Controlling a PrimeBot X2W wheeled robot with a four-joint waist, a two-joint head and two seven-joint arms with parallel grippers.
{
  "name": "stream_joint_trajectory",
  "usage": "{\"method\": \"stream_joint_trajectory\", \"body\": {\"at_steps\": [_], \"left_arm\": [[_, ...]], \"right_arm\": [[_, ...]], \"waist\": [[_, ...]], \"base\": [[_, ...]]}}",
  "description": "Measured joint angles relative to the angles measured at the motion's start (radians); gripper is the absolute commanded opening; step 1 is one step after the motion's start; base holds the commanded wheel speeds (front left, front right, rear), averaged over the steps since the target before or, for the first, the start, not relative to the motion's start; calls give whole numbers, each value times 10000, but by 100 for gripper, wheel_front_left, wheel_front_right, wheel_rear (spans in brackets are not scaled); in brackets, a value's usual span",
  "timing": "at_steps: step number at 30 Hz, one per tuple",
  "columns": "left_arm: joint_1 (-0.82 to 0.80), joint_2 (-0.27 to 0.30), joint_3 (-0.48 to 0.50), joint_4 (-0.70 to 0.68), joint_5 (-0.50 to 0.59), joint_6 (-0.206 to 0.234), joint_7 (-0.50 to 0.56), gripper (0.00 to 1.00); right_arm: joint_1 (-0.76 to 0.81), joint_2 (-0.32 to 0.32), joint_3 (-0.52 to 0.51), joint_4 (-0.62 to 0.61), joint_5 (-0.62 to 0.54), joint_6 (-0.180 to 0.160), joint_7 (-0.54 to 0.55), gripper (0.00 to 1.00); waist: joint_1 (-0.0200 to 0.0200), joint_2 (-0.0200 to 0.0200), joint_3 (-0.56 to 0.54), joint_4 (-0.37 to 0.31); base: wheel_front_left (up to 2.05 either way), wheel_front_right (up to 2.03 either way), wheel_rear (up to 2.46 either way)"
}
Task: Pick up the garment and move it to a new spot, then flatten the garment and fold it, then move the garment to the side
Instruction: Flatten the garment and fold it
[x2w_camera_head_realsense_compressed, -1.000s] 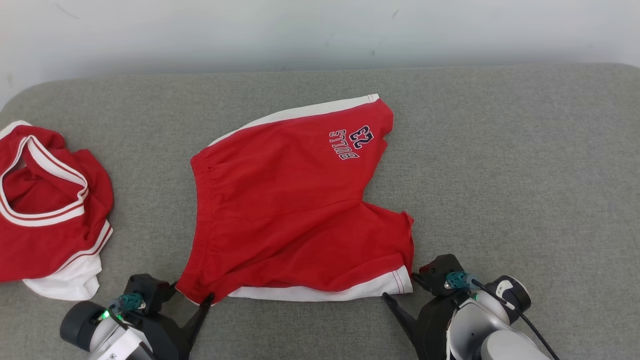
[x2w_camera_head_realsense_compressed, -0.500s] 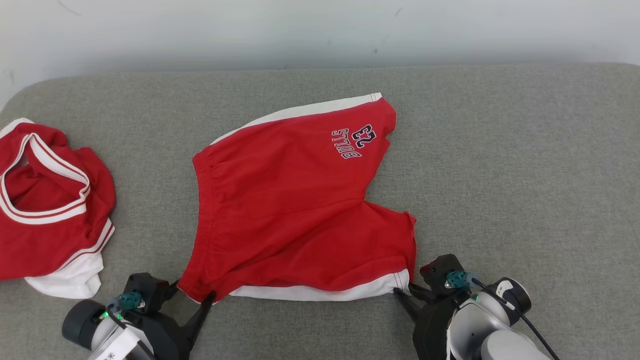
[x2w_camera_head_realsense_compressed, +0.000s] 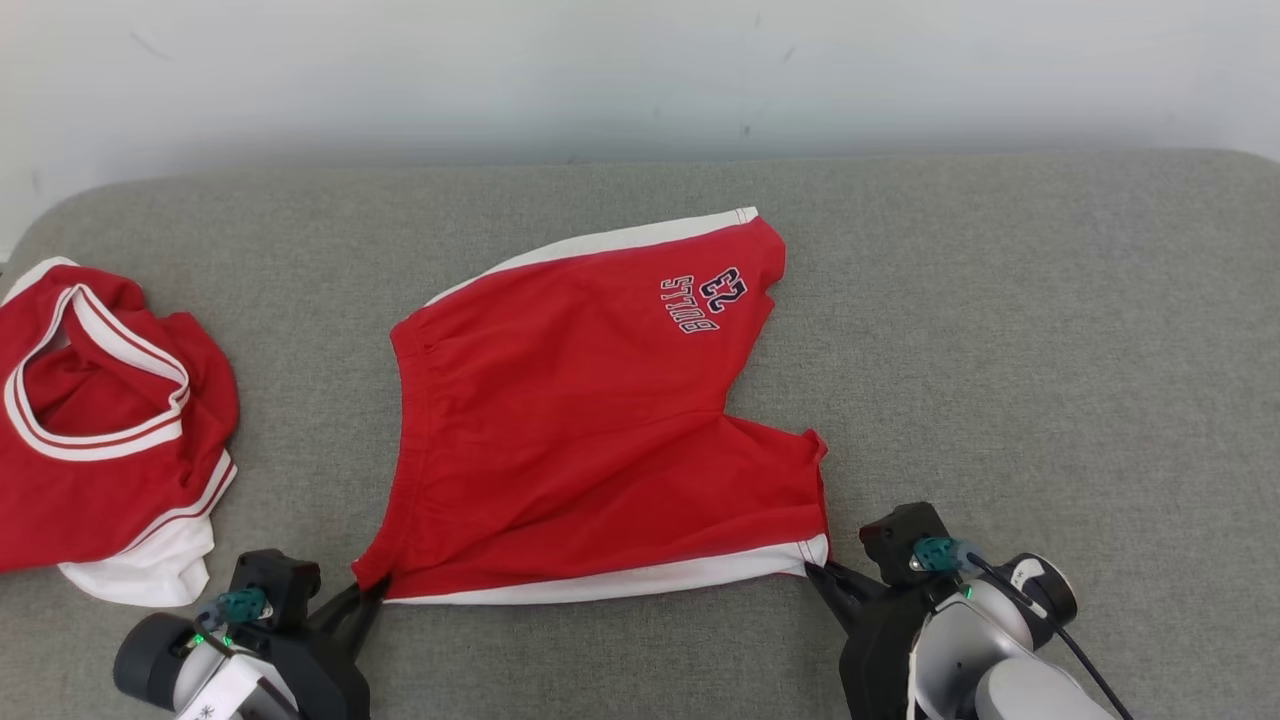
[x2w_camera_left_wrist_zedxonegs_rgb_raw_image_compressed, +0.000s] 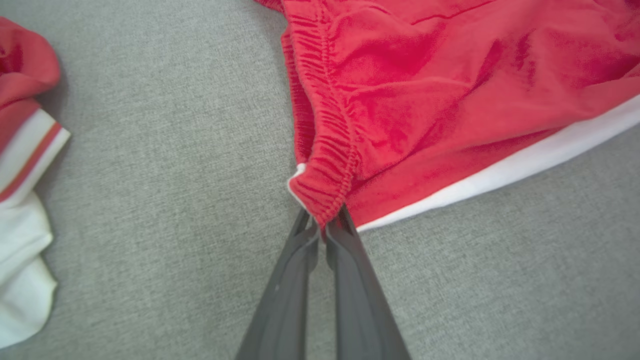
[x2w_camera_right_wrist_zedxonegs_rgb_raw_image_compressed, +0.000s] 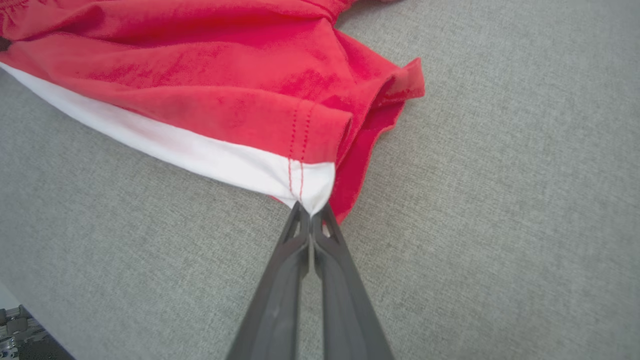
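Note:
Red shorts (x2w_camera_head_realsense_compressed: 590, 420) with white side stripes and a "BULLS 23" print lie spread on the grey cushion, waistband to the left. My left gripper (x2w_camera_head_realsense_compressed: 368, 588) is shut on the near waistband corner; its wrist view has the gathered elastic corner (x2w_camera_left_wrist_zedxonegs_rgb_raw_image_compressed: 320, 192) pinched at the left gripper's tips (x2w_camera_left_wrist_zedxonegs_rgb_raw_image_compressed: 322, 225). My right gripper (x2w_camera_head_realsense_compressed: 815, 570) is shut on the near white hem corner, and the right wrist view has that corner (x2w_camera_right_wrist_zedxonegs_rgb_raw_image_compressed: 310, 192) caught at the right gripper's tips (x2w_camera_right_wrist_zedxonegs_rgb_raw_image_compressed: 311, 214). The near edge of the shorts is pulled taut between both grippers.
A crumpled red jersey (x2w_camera_head_realsense_compressed: 100, 440) with white trim lies at the far left of the cushion (x2w_camera_head_realsense_compressed: 1000, 350). A pale wall (x2w_camera_head_realsense_compressed: 640, 70) runs behind the cushion's back edge. Bare grey fabric stretches to the right of the shorts.
Both grippers have closed on the near corners of the shorts and drawn the near edge straight. The right gripper moved in to the hem corner. The head camera shifted slightly.

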Motion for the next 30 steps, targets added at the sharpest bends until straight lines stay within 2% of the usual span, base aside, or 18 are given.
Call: {"method": "stream_joint_trajectory", "body": {"at_steps": [8,18,26,30], "left_arm": [[508,-46,-21,-123,-77,10,-105,0],[1185,-140,242,-997,-662,123,-414,0],[2038,-40,458,-1975,-821,506,-518,0],[2527,36,669,-2596,-1145,752,-617,0]], "right_arm": [[802,-104,-245,-362,418,-84,-173,0],[1792,-393,-646,-1336,828,-207,-410,0],[3066,-846,-953,-2452,1218,-330,-426,0],[3255,-874,-1164,-3078,1534,-345,-477,0]], "waist": [[-1,0,-272,42],[0,0,-441,22],[-1,0,-553,1],[-1,0,-578,-59]], "base": [[0,0,0],[0,0,0],[0,0,0],[0,0,0]]}}
